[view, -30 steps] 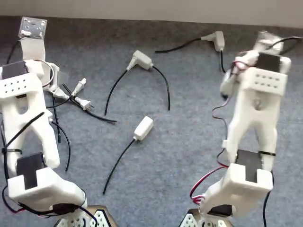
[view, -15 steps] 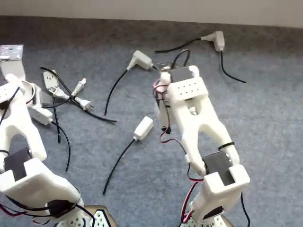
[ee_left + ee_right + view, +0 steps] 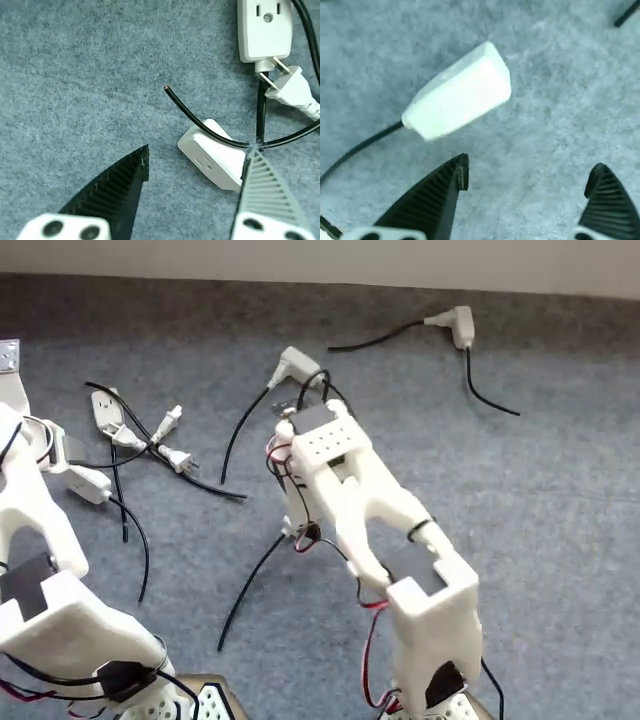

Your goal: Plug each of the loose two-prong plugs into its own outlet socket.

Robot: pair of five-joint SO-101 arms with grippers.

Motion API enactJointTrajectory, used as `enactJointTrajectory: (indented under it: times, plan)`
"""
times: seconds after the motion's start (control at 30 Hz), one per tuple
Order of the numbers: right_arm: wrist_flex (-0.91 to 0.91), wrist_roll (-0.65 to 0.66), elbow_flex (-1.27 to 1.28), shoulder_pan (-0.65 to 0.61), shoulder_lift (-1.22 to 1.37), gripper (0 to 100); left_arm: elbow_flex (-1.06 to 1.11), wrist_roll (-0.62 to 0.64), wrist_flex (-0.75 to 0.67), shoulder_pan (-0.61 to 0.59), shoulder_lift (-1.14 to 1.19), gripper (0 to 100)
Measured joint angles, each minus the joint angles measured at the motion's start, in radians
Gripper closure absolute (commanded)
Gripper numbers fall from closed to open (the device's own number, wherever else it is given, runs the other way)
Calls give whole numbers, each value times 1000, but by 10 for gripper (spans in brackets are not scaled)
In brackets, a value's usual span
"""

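- We are holding the right gripper [image 3: 530, 165] wide open just beside a socket [image 3: 460, 97].
- We are holding the left gripper [image 3: 197, 152] wide open at a second socket [image 3: 210, 162], near a plug [image 3: 292, 90].

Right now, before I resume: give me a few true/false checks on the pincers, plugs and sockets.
1. The right pincer is open. True.
2. The right pincer grips the white socket block. False: it grips nothing, and the block lies untouched ahead of it.
3. A black cable crosses over the small socket by the open left pincer. True.
4. The two-prong plug is seated in the outlet. False: it lies loose beside the outlet, prongs bare.
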Motion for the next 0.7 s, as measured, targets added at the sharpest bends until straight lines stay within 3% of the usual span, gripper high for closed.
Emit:
enactJointTrajectory:
  times: [0.23, 0.5, 0.7]
  plan:
    - [3, -18, -296, 0, 272, 642, 0, 0, 0, -2, 0, 698]
    - [137, -21, -795, -44, 437, 642, 0, 0, 0, -3, 0, 698]
    - [137, -21, -885, -49, 437, 642, 0, 0, 0, -3, 0, 698]
